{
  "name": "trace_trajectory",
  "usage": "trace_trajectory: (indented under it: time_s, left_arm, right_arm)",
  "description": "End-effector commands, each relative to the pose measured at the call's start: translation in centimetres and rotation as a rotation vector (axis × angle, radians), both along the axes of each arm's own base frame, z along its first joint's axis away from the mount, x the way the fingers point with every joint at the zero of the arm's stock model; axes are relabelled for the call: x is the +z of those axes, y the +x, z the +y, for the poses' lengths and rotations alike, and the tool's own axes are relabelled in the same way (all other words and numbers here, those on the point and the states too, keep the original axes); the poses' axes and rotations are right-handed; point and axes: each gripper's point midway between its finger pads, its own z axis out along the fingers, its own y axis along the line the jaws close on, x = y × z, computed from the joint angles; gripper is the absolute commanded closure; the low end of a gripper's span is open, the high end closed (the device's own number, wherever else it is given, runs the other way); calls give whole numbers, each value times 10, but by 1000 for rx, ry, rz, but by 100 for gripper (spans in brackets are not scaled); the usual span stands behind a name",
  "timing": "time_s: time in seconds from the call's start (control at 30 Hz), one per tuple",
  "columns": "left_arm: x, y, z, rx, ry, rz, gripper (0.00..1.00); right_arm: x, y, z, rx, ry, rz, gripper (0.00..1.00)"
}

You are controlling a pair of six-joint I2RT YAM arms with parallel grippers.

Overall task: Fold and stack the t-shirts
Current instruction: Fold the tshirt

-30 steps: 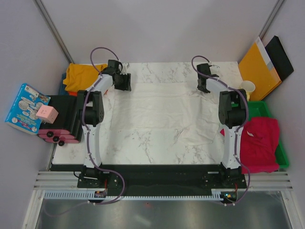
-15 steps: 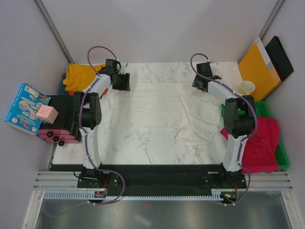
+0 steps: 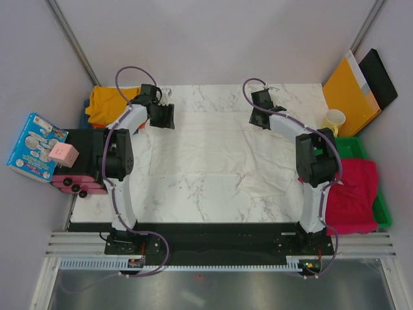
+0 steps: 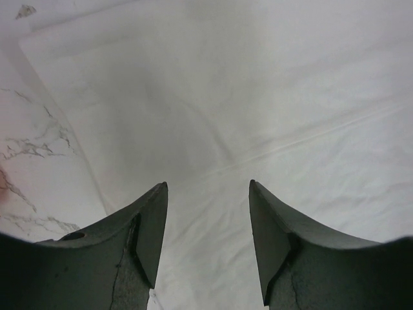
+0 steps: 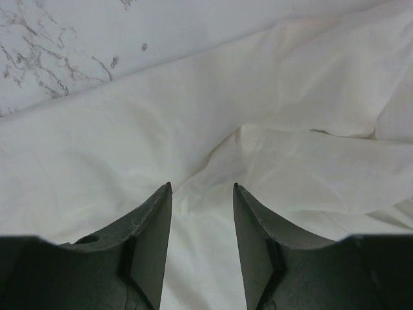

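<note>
White t-shirt [image 3: 213, 155] spread on tabletop [image 3: 193, 203], unfolded; no stack yet. Left claw [image 3: 164, 116] & right claw [image 3: 260, 118] part-open, empty, nr far edge. Mustard t-shirt [image 3: 106, 103], crimson t-shirt [image 3: 353, 187] pending.

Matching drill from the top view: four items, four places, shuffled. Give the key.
Items
1. white t-shirt
2. mustard yellow t-shirt
3. crimson-pink t-shirt
4. orange-yellow envelope

Places
A. propped at the far right corner, off the table
B. spread across the table's middle
C. bunched at the far left corner
D. lying over the green tray at the right edge

Pairs: 1-B, 2-C, 3-D, 4-A
</note>
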Motion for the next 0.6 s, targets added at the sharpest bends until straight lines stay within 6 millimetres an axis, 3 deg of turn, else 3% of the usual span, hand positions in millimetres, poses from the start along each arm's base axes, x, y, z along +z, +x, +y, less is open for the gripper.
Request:
trace_trajectory:
  time_s: [0.0, 0.17, 0.57]
  left_arm:
    - [23, -3, 0, -27, -6, -54, 40]
    - [19, -9, 2, -26, 1, -45, 40]
    - [14, -8, 2, -15, 1, -33, 40]
  right_arm:
    - [3, 19, 0, -22, 0, -28, 50]
    - [1, 27, -4, -38, -20, -20, 50]
    - [-18, 22, -32, -109, -43, 4, 48]
